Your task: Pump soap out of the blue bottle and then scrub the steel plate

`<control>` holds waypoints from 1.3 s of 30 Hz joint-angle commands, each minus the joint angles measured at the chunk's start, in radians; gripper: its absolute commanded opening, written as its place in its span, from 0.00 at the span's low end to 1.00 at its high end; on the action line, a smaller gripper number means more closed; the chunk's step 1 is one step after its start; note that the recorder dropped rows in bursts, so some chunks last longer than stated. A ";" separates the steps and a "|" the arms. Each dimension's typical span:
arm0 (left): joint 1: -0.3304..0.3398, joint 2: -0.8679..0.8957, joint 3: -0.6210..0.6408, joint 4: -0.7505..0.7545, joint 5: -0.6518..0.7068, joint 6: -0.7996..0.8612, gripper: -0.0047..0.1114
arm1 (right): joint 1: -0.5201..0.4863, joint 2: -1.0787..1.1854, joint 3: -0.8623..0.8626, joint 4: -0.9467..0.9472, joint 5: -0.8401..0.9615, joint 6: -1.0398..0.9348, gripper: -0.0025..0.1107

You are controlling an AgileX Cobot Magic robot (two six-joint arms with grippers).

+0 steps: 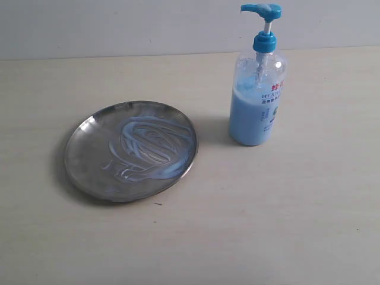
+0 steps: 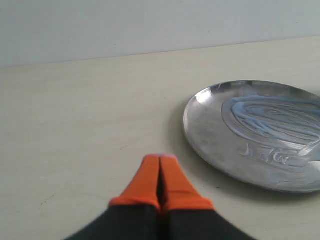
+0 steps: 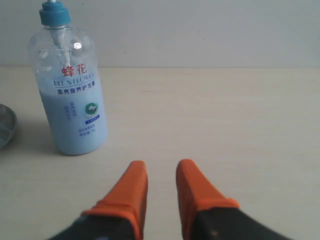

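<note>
The steel plate [image 1: 130,150] lies on the table left of centre, with swirly pale blue soap [image 1: 155,145] smeared over its right half. To its right stands the blue bottle [image 1: 257,89], upright, blue pump head on top, about two thirds full of light-blue liquid. Neither gripper shows in the exterior view. In the left wrist view my left gripper [image 2: 161,159] is shut with nothing in it, short of the plate [image 2: 210,130], whose soap [image 2: 272,117] streaks show. In the right wrist view my right gripper [image 3: 161,167] is open and empty, some way from the bottle [image 3: 72,95].
The pale wooden table [image 1: 285,208] runs back to a plain light wall [image 1: 119,24]. The plate's rim [image 3: 6,127] just shows at the edge of the right wrist view, beside the bottle.
</note>
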 commanded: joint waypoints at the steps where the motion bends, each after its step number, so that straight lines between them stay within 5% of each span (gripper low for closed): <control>1: -0.006 -0.006 0.003 -0.002 -0.005 0.000 0.04 | -0.006 -0.006 0.005 0.003 -0.004 0.000 0.23; 24: -0.006 -0.006 0.003 -0.002 -0.005 0.000 0.04 | -0.006 -0.006 0.005 0.002 -0.009 0.000 0.23; 39: -0.006 -0.006 0.003 -0.002 -0.005 0.000 0.04 | -0.006 -0.006 0.005 0.002 -0.328 0.000 0.23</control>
